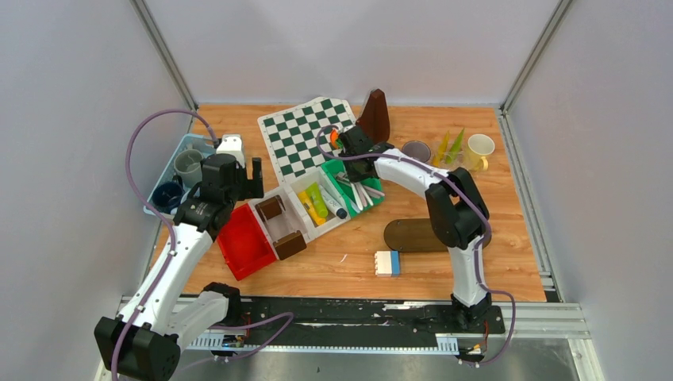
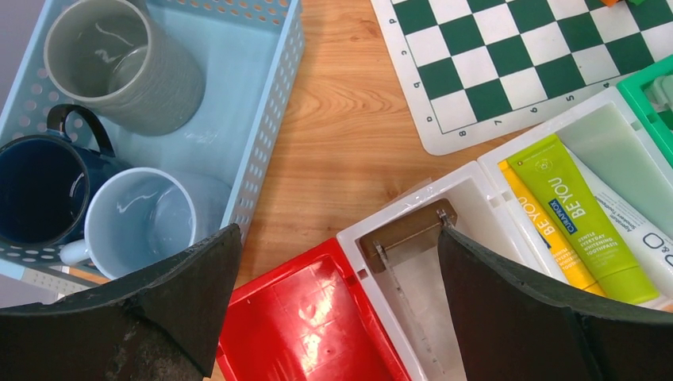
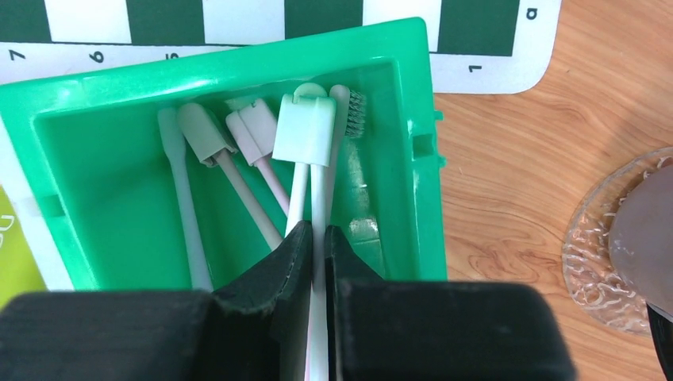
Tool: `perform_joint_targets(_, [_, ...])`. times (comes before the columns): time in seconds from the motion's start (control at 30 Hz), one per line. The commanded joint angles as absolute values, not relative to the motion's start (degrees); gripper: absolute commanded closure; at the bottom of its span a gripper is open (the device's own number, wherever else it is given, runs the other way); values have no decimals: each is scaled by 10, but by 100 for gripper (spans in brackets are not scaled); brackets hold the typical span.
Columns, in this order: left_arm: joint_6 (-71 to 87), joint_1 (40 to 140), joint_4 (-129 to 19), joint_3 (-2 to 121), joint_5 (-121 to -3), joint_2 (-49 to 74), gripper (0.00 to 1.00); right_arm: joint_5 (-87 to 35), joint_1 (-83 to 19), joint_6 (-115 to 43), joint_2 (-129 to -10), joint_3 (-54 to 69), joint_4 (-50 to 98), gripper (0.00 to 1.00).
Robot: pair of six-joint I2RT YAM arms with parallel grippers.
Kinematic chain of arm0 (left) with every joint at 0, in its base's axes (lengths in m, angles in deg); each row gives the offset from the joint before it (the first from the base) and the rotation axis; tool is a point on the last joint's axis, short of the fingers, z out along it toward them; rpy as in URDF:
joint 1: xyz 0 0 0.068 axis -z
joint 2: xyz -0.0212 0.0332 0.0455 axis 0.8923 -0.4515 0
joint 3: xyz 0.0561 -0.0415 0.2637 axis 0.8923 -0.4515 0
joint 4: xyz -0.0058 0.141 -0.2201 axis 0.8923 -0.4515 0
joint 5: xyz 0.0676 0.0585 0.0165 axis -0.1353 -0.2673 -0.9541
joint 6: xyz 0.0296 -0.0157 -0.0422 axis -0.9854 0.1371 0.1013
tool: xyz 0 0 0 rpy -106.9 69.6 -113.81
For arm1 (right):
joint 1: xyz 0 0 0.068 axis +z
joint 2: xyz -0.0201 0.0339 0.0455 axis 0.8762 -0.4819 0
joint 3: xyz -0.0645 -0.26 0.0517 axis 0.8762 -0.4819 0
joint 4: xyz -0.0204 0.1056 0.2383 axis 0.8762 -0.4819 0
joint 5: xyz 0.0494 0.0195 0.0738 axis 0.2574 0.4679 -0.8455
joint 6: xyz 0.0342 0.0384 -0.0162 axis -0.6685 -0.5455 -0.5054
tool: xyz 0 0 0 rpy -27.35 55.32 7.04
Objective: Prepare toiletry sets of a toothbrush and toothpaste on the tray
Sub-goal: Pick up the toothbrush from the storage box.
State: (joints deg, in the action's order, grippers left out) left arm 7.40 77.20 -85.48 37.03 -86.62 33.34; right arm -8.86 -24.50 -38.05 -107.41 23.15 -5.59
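Far left there's a light blue basket point(image 2: 270, 111) with three mugs in it: grey mug point(image 2: 119, 67) at the back, dark blue mug point(image 2: 36, 190) and light blue mug point(image 2: 143, 222) in front, all with nothing in them. The left gripper point(image 2: 337, 238) hangs above the gap between the basket and the red bin point(image 2: 301, 317), fingers spread wide, holding nothing. Next over, a green tube point(image 2: 587, 214) and a yellow tube point(image 2: 548, 238) lie side by side in a white bin. Then the green bin point(image 3: 95, 159) full of toothbrushes, where the right gripper point(image 3: 317, 234) is pinched tight on the handle of a capped toothbrush point(image 3: 305, 131). The pale yellow mug point(image 1: 479, 148) sits way off right.
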Motion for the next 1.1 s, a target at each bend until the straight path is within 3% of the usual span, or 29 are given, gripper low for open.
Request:
perform_joint_targets(0.0, [68, 768, -834, 368, -859, 334, 0, -83, -242, -378, -1020, 235, -57, 97])
perform_joint_targets(0.17, [68, 767, -833, 368, -857, 333, 0, -88, -241, -385, -1031, 232, -57, 85])
perform_joint_targets(0.37, [67, 768, -835, 368, -856, 332, 0, -99, -241, -392, -1051, 230, -57, 82])
perform_joint_targets(0.6, [67, 768, -835, 368, -856, 332, 0, -95, -241, -393, -1052, 227, -57, 88])
perform_joint_targets(1.07, [66, 768, -835, 369, -851, 329, 0, -83, -242, -387, -1073, 234, -57, 83])
